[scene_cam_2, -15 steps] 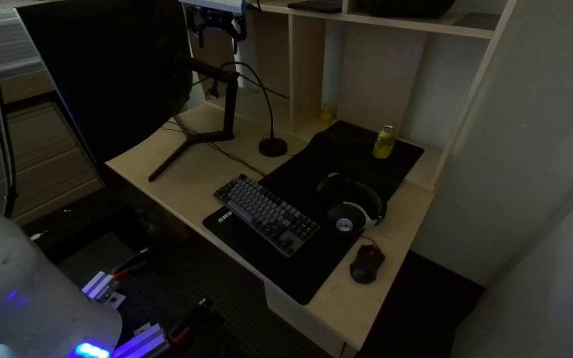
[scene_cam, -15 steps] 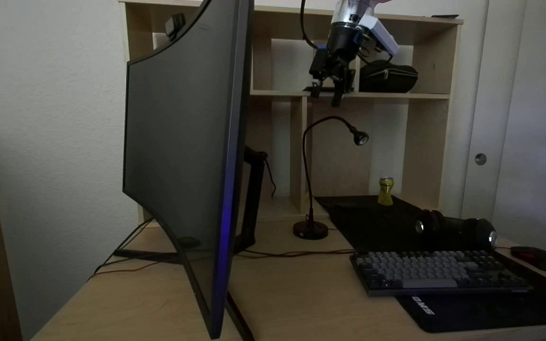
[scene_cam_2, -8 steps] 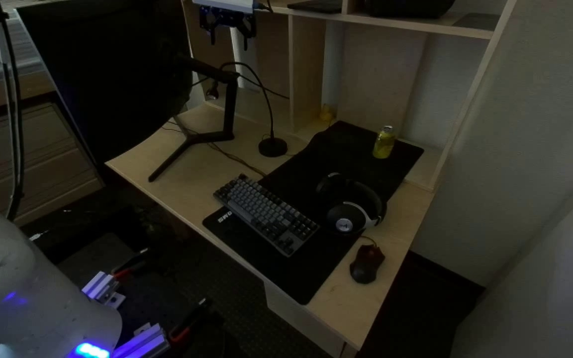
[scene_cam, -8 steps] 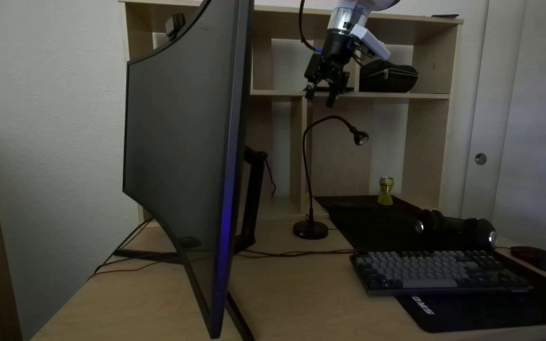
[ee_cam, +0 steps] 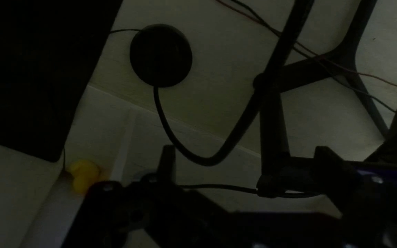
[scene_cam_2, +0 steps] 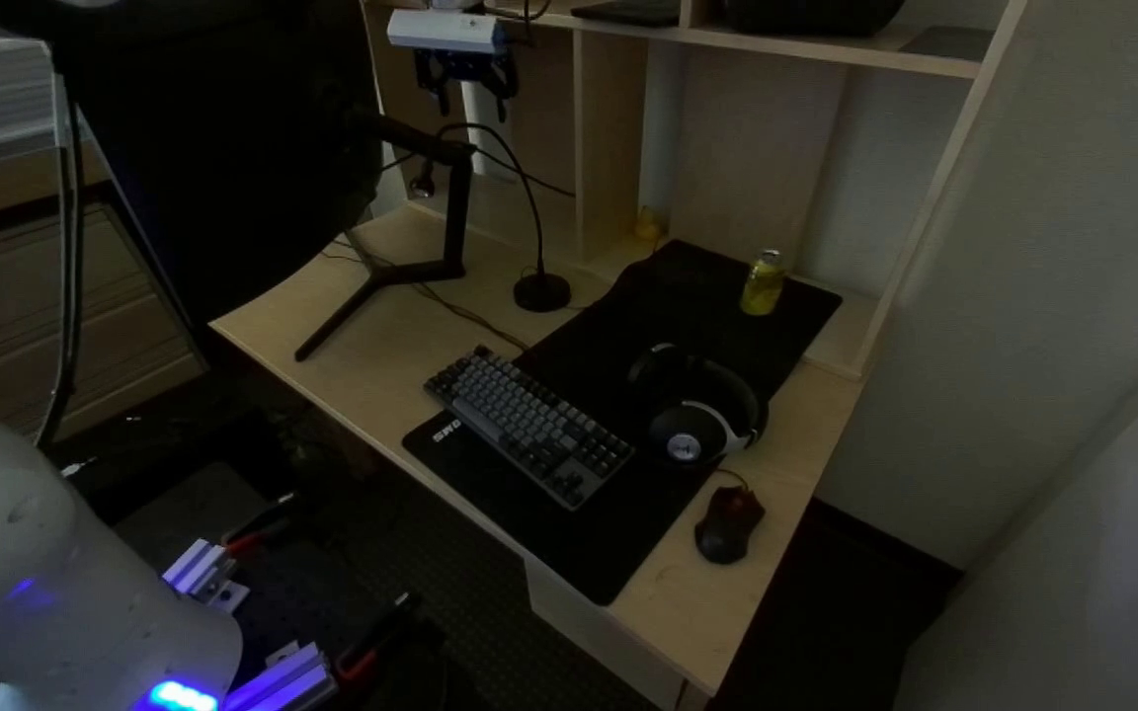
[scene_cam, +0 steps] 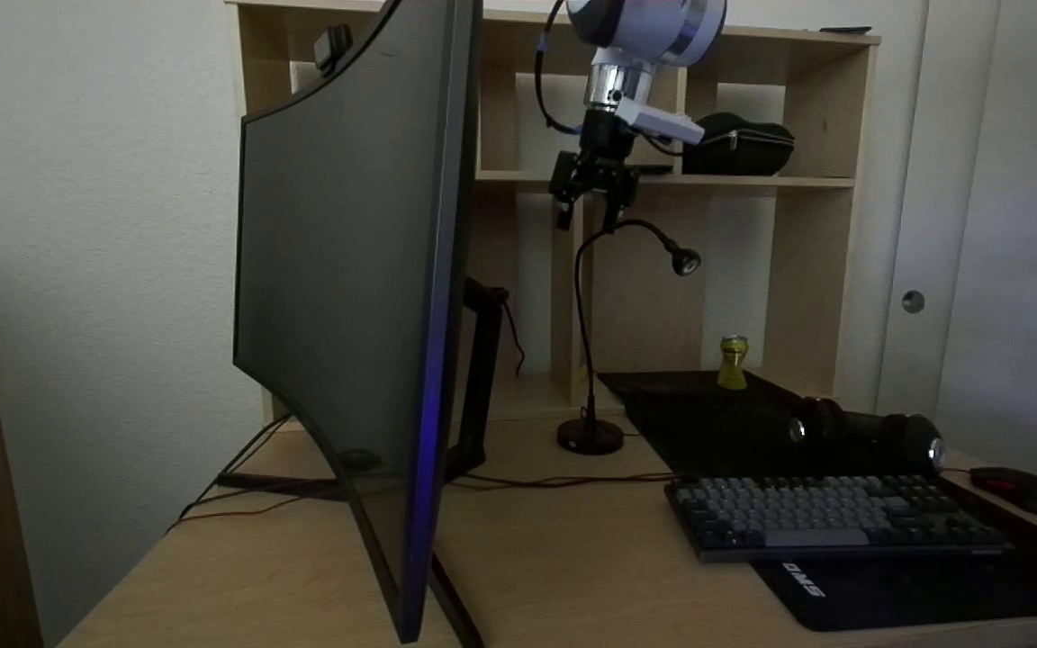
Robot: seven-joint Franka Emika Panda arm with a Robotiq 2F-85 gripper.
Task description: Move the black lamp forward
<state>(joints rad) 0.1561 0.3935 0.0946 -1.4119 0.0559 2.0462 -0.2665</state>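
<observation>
The black lamp (scene_cam: 590, 438) stands upright on the desk, with a round base and a thin neck arching to a small head. In an exterior view its base (scene_cam_2: 541, 292) is beside the monitor stand. My gripper (scene_cam: 587, 223) is open and empty, pointing down just above the top of the neck. It shows above the arch in an exterior view (scene_cam_2: 473, 111) too. In an exterior view one fingertip overlaps the neck; I cannot tell if they touch. In the wrist view the lamp base (ee_cam: 161, 55) is at upper left, and the neck curves ahead of the open fingers (ee_cam: 245, 148).
A large monitor (scene_cam: 347, 270) and its stand (scene_cam_2: 455, 217) are close beside the lamp. A shelf unit (scene_cam: 807, 270) stands behind. On the black mat are a keyboard (scene_cam_2: 529, 425), headphones (scene_cam_2: 702, 405) and a yellow can (scene_cam_2: 763, 283). Cables (scene_cam: 563, 482) run across the desk.
My gripper has come down toward the top of the lamp's neck, moving left in one exterior view and right in the other. It stays open. The lamp has not moved.
</observation>
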